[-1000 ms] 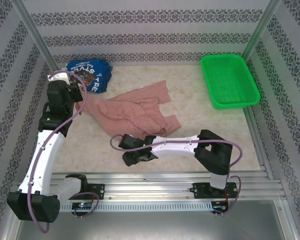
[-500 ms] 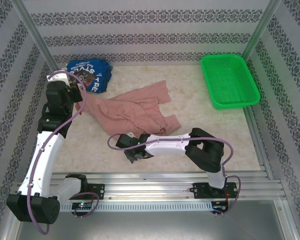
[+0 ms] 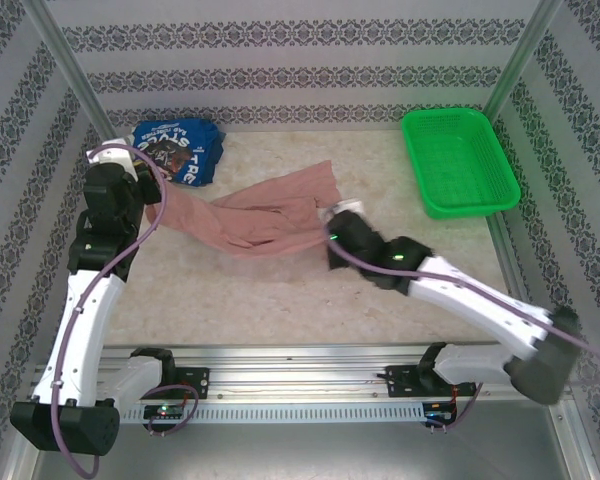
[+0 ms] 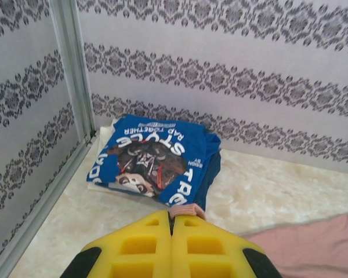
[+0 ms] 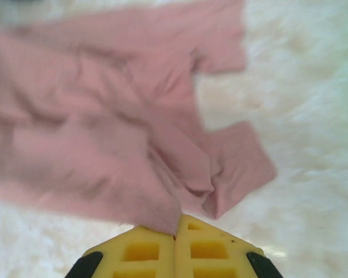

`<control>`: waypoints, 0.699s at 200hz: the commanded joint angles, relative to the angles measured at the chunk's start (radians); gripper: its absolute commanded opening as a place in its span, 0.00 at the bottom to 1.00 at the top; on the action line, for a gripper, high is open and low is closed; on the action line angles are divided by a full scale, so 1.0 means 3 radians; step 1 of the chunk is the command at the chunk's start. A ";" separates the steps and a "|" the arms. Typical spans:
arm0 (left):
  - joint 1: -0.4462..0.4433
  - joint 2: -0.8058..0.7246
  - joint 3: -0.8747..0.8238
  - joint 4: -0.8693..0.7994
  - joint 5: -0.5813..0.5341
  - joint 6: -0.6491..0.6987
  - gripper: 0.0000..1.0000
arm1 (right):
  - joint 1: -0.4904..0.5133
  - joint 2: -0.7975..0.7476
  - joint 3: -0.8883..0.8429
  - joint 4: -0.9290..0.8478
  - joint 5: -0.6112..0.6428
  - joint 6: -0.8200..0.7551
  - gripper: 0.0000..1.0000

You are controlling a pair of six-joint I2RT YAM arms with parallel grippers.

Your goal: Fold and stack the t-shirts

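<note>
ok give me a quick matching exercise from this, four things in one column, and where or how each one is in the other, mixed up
Things:
1. pink t-shirt
2. blue t-shirt
3. green basket
4. right gripper

Place or state:
A. far right corner
B. shut on pink cloth
C. folded, far left corner
D. stretched out in the middle

Pairs: 1-D, 2-C, 3-A, 4-B
</note>
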 commanded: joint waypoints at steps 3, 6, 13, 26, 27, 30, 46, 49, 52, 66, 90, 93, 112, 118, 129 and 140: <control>-0.0034 -0.0174 0.0230 -0.0051 0.0098 -0.0104 0.00 | -0.0484 -0.0383 -0.0036 -0.0413 0.0023 -0.0340 0.00; -0.0032 -0.0193 0.0239 -0.0054 0.0111 -0.0109 0.00 | -0.0551 -0.0428 -0.0018 -0.0435 0.0006 -0.0375 0.00; -0.0032 -0.0224 0.0272 -0.0068 0.0124 -0.0122 0.00 | -0.0698 -0.0518 0.0052 -0.0491 -0.0041 -0.0446 0.00; -0.0029 -0.0294 0.0323 -0.0093 0.0131 -0.0123 0.00 | -0.0961 -0.0636 0.0214 -0.0600 -0.0112 -0.0593 0.00; -0.0032 -0.0299 0.0327 -0.0098 0.0131 -0.0121 0.00 | -0.0981 -0.0644 0.0227 -0.0609 -0.0116 -0.0604 0.00; -0.0032 -0.0311 0.0336 -0.0108 0.0128 -0.0113 0.00 | -0.1041 -0.0662 0.0263 -0.0631 -0.0139 -0.0635 0.00; -0.0032 -0.0367 0.0429 -0.0185 0.0121 -0.0076 0.00 | -0.1383 -0.0729 0.0502 -0.0702 -0.0303 -0.0784 0.00; -0.0029 -0.0376 0.0437 -0.0189 0.0118 -0.0070 0.00 | -0.1442 -0.0734 0.0545 -0.0708 -0.0343 -0.0805 0.00; -0.0030 -0.0381 0.0446 -0.0189 0.0116 -0.0063 0.00 | -0.1503 -0.0735 0.0593 -0.0716 -0.0378 -0.0831 0.00; -0.0029 -0.0381 0.0501 -0.0180 0.0159 -0.0025 0.00 | -0.1753 -0.0691 0.0828 -0.0740 -0.0524 -0.0939 0.00; -0.0029 -0.0173 0.0685 -0.0162 0.0268 0.0042 0.00 | -0.2063 -0.0428 0.1318 -0.0758 -0.0795 -0.1095 0.00; -0.0029 -0.0137 0.0707 -0.0143 0.0291 0.0047 0.00 | -0.2095 -0.0376 0.1385 -0.0762 -0.0827 -0.1111 0.00; -0.0028 0.0193 0.0913 -0.0015 0.0444 0.0045 0.00 | -0.2247 -0.0001 0.1875 -0.0802 -0.0974 -0.1166 0.00; -0.0028 0.0331 0.1014 0.0020 0.0493 0.0030 0.00 | -0.2295 0.0141 0.2025 -0.0824 -0.1066 -0.1151 0.00; -0.0028 0.0609 0.1243 0.0065 0.0610 0.0000 0.00 | -0.2370 0.0381 0.2255 -0.0826 -0.1210 -0.1076 0.00; -0.0029 0.0917 0.1525 0.0082 0.0753 -0.0041 0.00 | -0.2426 0.0616 0.2476 -0.0781 -0.1336 -0.0994 0.00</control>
